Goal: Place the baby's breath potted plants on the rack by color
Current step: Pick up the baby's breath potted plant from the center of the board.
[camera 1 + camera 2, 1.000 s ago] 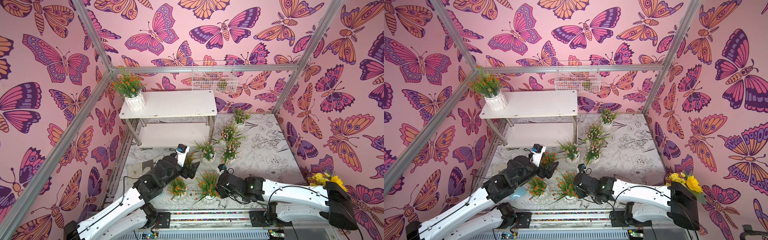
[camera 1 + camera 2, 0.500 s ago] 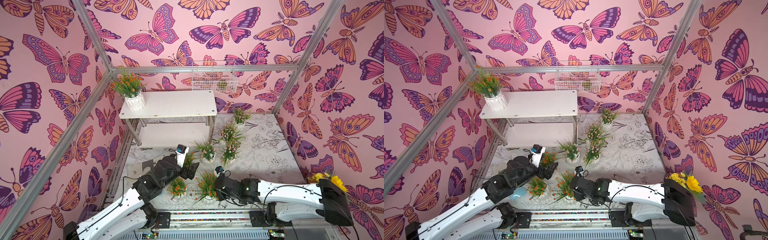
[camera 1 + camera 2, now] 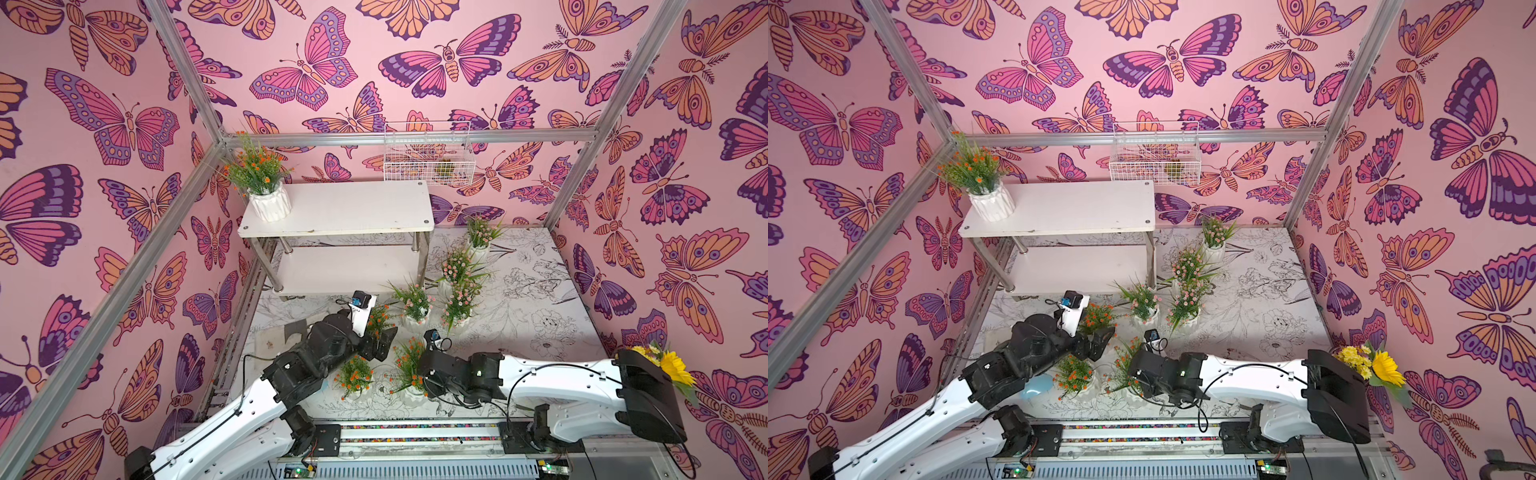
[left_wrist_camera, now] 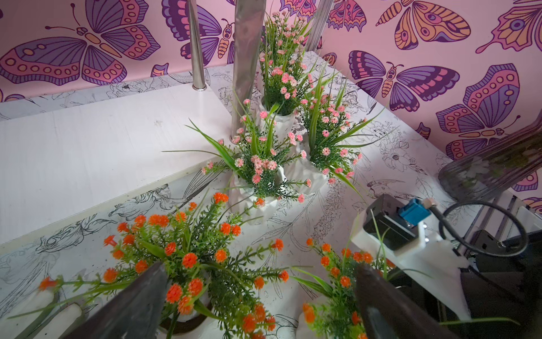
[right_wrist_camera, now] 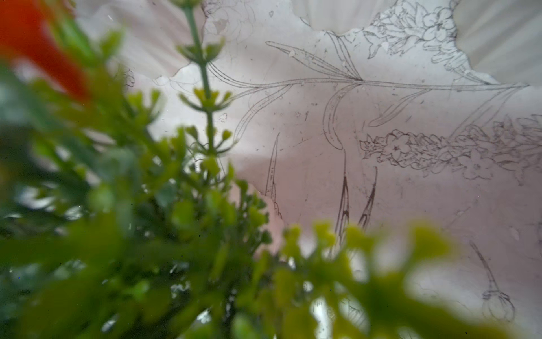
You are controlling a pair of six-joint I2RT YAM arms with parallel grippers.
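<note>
The white two-tier rack point(image 3: 357, 208) stands at the back left, with one orange-flowered plant point(image 3: 259, 176) at the left end of its top shelf. Several pink-flowered plants point(image 3: 457, 268) cluster on the floor right of the rack. Three orange plants stand nearer the arms. My left gripper point(image 4: 261, 293) is open, its fingers point(image 4: 140, 296) near one orange plant point(image 4: 187, 255), seen from above too point(image 3: 380, 318). My right gripper point(image 3: 417, 372) is buried in the sprigs of another orange plant point(image 3: 409, 361). Its jaws are hidden, and blurred foliage point(image 5: 181, 234) fills the right wrist view.
A white wire basket point(image 3: 428, 158) hangs on the back wall above the rack. A yellow sunflower bunch point(image 3: 673, 365) sits by the right arm's base. The third orange plant point(image 3: 353, 376) stands under the left forearm. Metal frame posts point(image 3: 582, 166) mark the corners.
The right arm has pushed left into the orange plant's foliage. The left arm has stayed in place beside its orange plant.
</note>
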